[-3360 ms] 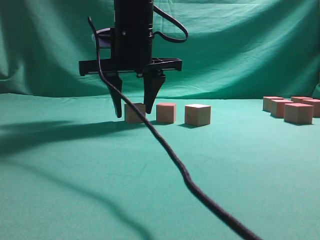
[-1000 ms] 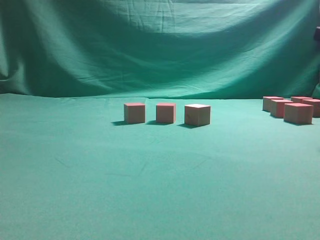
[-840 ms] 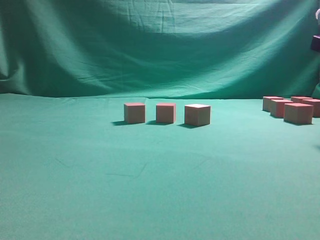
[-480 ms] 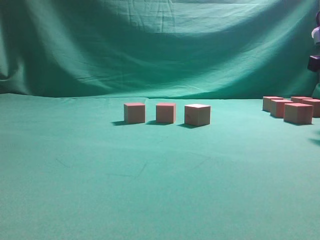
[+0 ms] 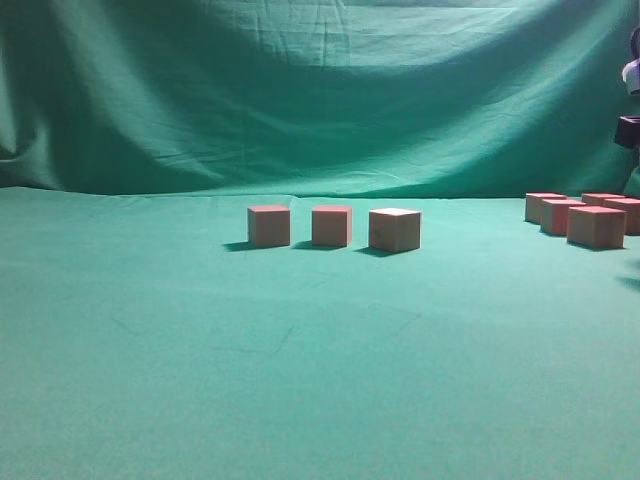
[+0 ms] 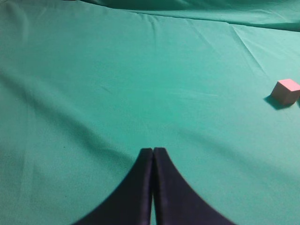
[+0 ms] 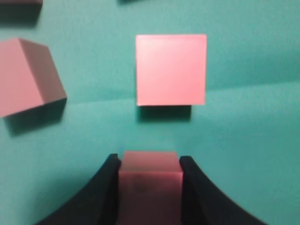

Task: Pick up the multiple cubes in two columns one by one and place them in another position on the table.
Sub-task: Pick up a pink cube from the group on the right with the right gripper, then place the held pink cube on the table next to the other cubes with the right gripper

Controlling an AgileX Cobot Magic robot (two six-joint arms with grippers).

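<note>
The right arm (image 5: 630, 100) barely shows at the exterior view's right edge — mostly cut off. Far-right cubes (image 5: 612, 214) overlap, partly hidden — their count unclear.

Green-clothed table (image 5: 300, 350), slightly creased, three cubes (image 5: 332, 226) in a row mid-table, a cluster of cubes (image 5: 585, 215) at right edge.

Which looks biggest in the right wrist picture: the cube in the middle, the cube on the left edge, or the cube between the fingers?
1. Middle cube, all in view.
2. Left-edge cube looks about as big, but it is tilted and partly cut off, so it is unsure.
3. Cube between the fingers, partly cut off below.
The cubes may really be equal.
</note>
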